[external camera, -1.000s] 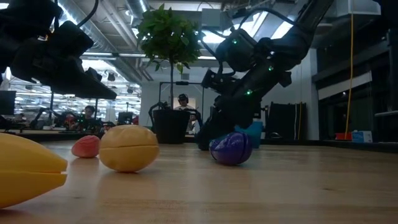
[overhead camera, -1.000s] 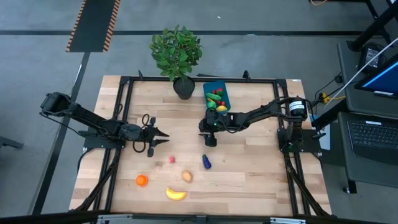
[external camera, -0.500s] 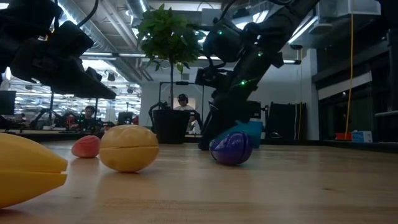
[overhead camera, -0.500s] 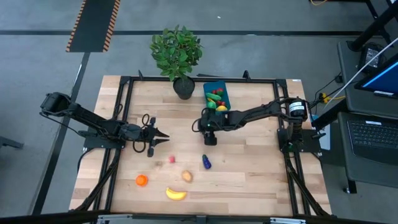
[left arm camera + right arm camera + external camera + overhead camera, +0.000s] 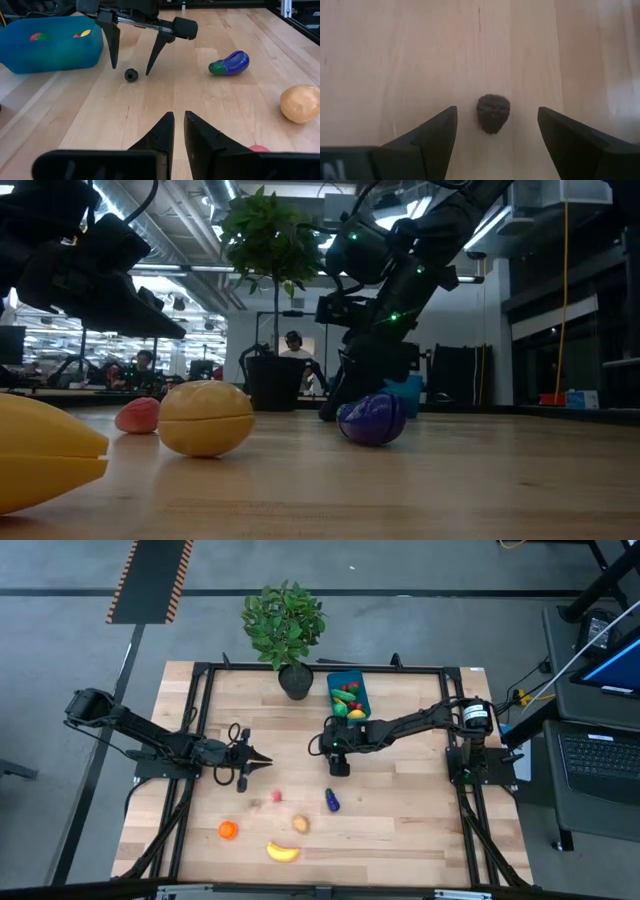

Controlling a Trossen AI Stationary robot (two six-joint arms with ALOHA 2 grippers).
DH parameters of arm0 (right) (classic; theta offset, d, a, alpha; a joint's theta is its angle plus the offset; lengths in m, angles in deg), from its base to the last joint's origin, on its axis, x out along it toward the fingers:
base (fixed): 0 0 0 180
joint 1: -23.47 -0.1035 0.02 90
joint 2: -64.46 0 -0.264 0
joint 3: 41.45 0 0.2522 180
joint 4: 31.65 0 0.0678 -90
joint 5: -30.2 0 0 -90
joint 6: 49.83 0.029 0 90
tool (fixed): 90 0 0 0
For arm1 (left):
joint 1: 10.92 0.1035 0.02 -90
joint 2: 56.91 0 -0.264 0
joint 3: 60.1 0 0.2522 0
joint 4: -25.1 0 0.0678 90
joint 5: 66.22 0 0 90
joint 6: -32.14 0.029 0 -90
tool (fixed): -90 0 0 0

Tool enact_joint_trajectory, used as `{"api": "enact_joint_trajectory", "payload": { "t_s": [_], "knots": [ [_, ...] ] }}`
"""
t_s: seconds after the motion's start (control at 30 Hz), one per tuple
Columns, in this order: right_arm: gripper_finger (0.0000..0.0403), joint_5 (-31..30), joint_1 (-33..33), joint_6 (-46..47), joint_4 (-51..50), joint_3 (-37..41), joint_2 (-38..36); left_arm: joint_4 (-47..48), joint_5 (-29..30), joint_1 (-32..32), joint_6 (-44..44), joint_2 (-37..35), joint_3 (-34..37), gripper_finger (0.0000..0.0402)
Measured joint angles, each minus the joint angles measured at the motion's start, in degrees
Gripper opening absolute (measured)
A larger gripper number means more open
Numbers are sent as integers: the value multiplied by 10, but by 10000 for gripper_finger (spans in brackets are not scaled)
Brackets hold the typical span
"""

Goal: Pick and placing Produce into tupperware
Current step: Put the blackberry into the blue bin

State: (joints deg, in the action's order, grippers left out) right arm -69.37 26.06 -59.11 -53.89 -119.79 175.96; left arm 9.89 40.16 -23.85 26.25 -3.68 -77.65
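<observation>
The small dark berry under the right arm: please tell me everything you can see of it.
The berry is a small, dark, roundish piece with a bumpy surface, like a toy blackberry. It lies alone on the bare wooden table, near the middle, a little in front of the blue tupperware. The open right tool hangs right over it, one finger on each side, neither touching. Nothing but the table touches it.

Colours on the pale wooden table (image 5: 400, 810)

Blue tupperware (image 5: 348, 693) holds red, green and yellow pieces; a purple eggplant (image 5: 331, 801) with a green cap, tan potato (image 5: 300, 824), orange (image 5: 228, 830), yellow banana (image 5: 283, 852), small red berry (image 5: 276, 797), a dark blackberry (image 5: 493, 113), leafy green plant (image 5: 284, 622).
</observation>
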Motion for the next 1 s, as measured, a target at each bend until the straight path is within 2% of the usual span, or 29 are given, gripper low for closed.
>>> {"api": "enact_joint_trajectory", "payload": {
  "t_s": [0.5,0.77,1.0],
  "knots": [
    [266,2,0,0,14,-1,22,5,0,0,0,0,0,9],
    [195,12,-1,2,13,-1,24,6,0,0,0,0,0,1],
    [131,26,0,20,13,-1,24,7,0,0,0,0,0,19]
  ]
}}
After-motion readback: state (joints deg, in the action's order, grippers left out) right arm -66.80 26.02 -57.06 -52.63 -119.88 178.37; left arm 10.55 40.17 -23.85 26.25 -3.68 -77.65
